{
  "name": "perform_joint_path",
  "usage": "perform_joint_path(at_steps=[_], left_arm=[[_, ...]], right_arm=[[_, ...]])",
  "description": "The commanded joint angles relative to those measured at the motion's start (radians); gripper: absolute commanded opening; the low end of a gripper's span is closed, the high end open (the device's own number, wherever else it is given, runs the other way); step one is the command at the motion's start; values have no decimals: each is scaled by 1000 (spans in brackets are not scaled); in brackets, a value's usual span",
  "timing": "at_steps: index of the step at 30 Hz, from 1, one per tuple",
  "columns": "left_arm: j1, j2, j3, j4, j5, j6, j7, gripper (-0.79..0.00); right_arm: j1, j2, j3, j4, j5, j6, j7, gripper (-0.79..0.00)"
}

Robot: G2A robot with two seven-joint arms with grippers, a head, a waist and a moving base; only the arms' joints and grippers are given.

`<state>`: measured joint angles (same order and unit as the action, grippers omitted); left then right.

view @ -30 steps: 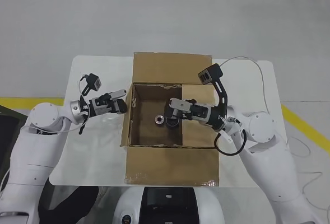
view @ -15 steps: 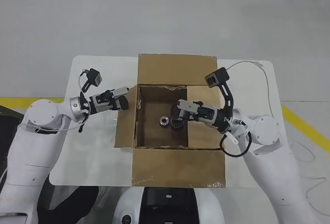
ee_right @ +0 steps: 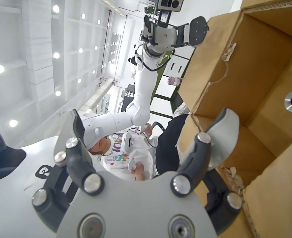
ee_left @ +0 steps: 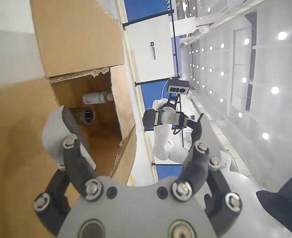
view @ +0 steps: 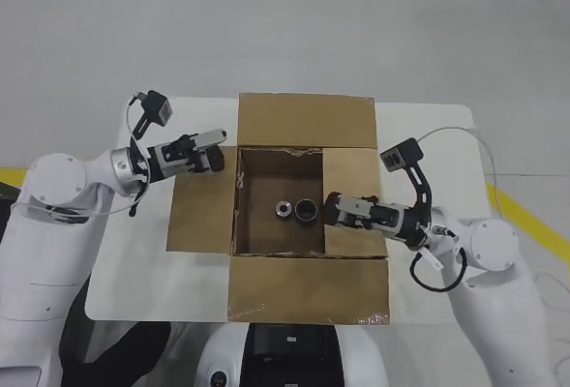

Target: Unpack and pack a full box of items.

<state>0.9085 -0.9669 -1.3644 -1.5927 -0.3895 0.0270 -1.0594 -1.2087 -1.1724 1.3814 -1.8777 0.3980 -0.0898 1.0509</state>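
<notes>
Box (view: 304, 118) left flap (view: 199, 215) now flat; right gripper (view: 330, 210) backed out; it and left gripper (view: 218, 152) spread, empty.

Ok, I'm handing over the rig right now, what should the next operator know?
Left gripper: open, empty, by the box's far left corner.
Right gripper: open, empty, at the opening's right edge, near the dark cylinder.
Inside too: silver ring, white bottle.
Done: flaps open.
Left: lift items out, then repack.
</notes>
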Motion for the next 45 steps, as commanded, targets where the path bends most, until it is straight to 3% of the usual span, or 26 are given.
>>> perform_joint_path(at_steps=[1,12,25,45], left_arm=[[-24,-3,22,2,3,22,7,0],[-162,-44,222,36,15,100,71,0],[-268,-110,443,88,48,136,182,0],[-388,-215,635,242,57,110,292,0]], right_arm=[[-29,5,18,-19,4,5,7,0],[-151,27,114,-78,63,26,59,0],[-270,45,156,-141,96,48,94,0],[-296,56,82,-195,95,72,69,0]])
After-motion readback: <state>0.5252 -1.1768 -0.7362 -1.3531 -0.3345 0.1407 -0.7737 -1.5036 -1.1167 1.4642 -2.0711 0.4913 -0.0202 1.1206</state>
